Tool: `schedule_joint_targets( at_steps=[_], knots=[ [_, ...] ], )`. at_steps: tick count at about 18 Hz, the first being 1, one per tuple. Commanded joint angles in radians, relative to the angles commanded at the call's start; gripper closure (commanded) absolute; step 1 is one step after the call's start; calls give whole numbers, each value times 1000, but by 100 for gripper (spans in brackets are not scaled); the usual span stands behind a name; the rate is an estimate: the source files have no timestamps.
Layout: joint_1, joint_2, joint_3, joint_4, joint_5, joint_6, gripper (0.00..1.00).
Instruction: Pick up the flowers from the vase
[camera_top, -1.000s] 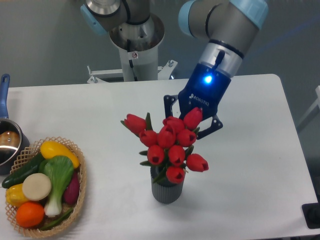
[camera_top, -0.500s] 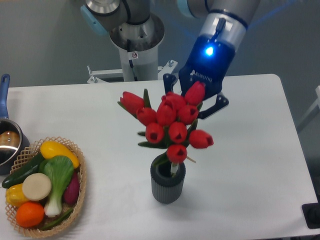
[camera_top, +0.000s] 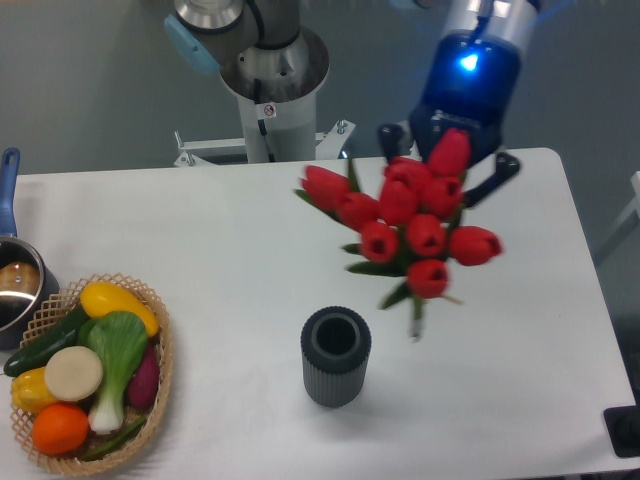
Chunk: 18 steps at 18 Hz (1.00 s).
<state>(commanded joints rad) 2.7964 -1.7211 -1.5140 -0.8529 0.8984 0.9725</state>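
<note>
The flowers (camera_top: 410, 225), a bunch of red tulip buds with green leaves and stems, hang in the air up and to the right of the vase, their stem ends clear of its mouth. My gripper (camera_top: 448, 170) is behind the bunch and shut on it; the buds hide most of its fingers. The vase (camera_top: 336, 356), a dark grey ribbed cylinder, stands upright on the white table with its round mouth open and nothing in it.
A wicker basket (camera_top: 158, 378) full of colourful vegetables sits at the front left. A metal pot (camera_top: 14, 285) with a blue handle is at the left edge. The arm's base column (camera_top: 272, 90) rises behind the table.
The gripper has risen and moved right with the flowers. Their stems have come fully out of the vase, which stays where it was.
</note>
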Motion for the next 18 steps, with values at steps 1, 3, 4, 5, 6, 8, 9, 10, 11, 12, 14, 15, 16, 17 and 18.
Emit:
schedule_joint_targets(
  at_steps=[1, 3, 4, 5, 6, 8, 9, 10, 11, 12, 14, 15, 16, 17, 18],
  knots=[
    [3, -3, -6, -3, 35, 2, 100],
    [6, -8, -23, -5, 98, 12, 100],
    [9, -14, -31, -6, 132, 24, 100],
    [9, -14, -44, -6, 169, 34, 100],
    [8, -15, -55, -6, 197, 44, 100],
    [6, -26, -60, -44, 275, 70, 100],
    [3, -25, -49, -92, 311, 90, 100],
    [3, -26, -37, -148, 348, 121, 100],
    [3, -26, -22, -208, 381, 174, 100],
    [3, -28, 0, -272, 417, 230, 100],
    [0, -49, 50, -380, 483, 285, 100],
    [0, -60, 67, -412, 500, 288, 100],
    [0, -69, 83, -429, 514, 290, 100],
    [0, -77, 90, -433, 530, 290, 100],
    [0, -80, 93, -434, 542, 291, 100]
  ],
)
